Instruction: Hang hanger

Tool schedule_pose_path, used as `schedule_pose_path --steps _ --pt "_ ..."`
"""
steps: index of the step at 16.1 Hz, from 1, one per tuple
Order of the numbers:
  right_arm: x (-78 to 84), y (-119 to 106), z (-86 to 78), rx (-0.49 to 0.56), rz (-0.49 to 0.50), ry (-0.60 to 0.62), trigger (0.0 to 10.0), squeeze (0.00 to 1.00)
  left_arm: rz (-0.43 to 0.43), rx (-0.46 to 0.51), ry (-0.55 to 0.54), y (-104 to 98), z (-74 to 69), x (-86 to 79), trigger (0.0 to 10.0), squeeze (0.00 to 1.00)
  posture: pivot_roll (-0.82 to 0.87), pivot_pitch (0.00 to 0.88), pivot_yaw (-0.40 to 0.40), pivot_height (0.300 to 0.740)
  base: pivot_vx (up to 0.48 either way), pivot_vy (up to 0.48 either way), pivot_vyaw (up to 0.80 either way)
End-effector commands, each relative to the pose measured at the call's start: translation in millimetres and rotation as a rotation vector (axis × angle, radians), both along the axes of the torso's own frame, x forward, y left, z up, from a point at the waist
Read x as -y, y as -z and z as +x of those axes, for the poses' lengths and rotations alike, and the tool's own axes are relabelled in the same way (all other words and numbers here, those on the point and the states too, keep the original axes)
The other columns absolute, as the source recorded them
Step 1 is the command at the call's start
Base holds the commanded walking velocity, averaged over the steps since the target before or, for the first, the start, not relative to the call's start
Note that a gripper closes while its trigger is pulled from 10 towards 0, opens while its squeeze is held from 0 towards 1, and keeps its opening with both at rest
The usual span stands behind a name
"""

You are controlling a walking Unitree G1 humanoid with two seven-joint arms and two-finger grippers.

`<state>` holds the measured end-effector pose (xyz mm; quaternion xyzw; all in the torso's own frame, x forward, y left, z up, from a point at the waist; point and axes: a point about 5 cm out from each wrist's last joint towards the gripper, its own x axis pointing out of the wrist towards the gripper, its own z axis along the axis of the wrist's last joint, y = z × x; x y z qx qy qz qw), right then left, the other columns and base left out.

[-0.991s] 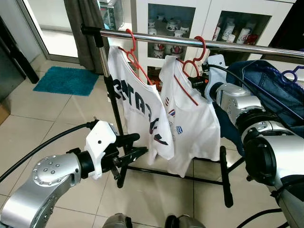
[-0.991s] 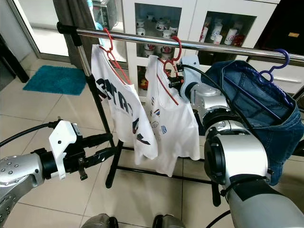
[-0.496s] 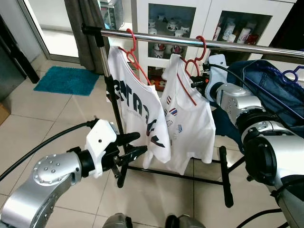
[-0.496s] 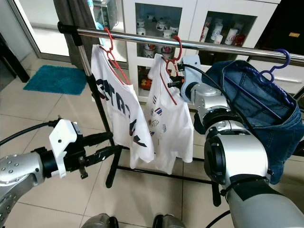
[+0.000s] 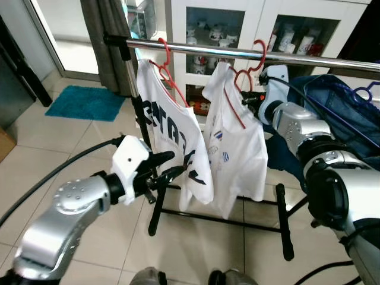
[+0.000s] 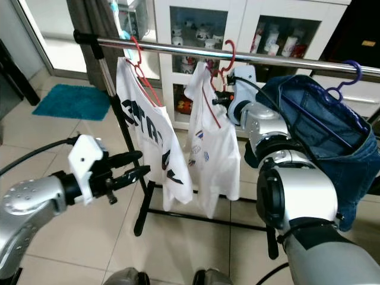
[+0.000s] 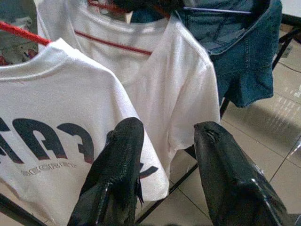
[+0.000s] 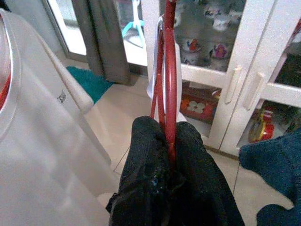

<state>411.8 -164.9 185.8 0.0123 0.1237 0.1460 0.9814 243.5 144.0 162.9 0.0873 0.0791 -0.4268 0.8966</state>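
right pincer (image 8: 169, 155) clenching red hanger (image 8: 168, 70), hook sitting on rail (image 5: 309, 59) | left pincer (image 7: 164, 160) hovering released beside lettered shirt (image 5: 172, 136)

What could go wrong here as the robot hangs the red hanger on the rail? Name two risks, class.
The right gripper is shut on the red hanger, whose hook sits at the rail; letting go before it seats might drop the white shirt. The open left gripper hovers beside the lettered shirt and could snag it.
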Motion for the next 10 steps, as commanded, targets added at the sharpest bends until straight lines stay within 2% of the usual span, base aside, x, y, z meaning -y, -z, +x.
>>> schedule_pose_path --steps 1,2,6,10 --pt "0.6 -20 4.6 0.076 0.016 -0.005 0.0 0.00 0.012 0.011 -0.007 0 2.6 1.2 10.0 0.00 0.00 0.000 0.017 0.740 0.000 0.000 0.00" --pt "2.1 -22 4.4 0.091 0.012 -0.019 0.0 0.00 0.010 0.017 -0.039 3 8.5 1.5 10.0 0.00 -0.01 0.000 0.018 0.740 0.000 0.000 0.00" --pt "9.0 -21 0.4 0.154 0.015 -0.083 0.0 0.00 -0.024 0.017 -0.151 16 15.0 1.6 10.0 0.00 -0.02 0.000 0.014 0.740 0.000 0.000 0.00" --pt "15.0 -3 -10.4 0.182 0.010 -0.127 0.0 0.00 -0.026 0.011 -0.208 23 19.6 2.6 10.0 0.00 -0.04 0.000 0.036 0.740 0.000 0.000 0.00"
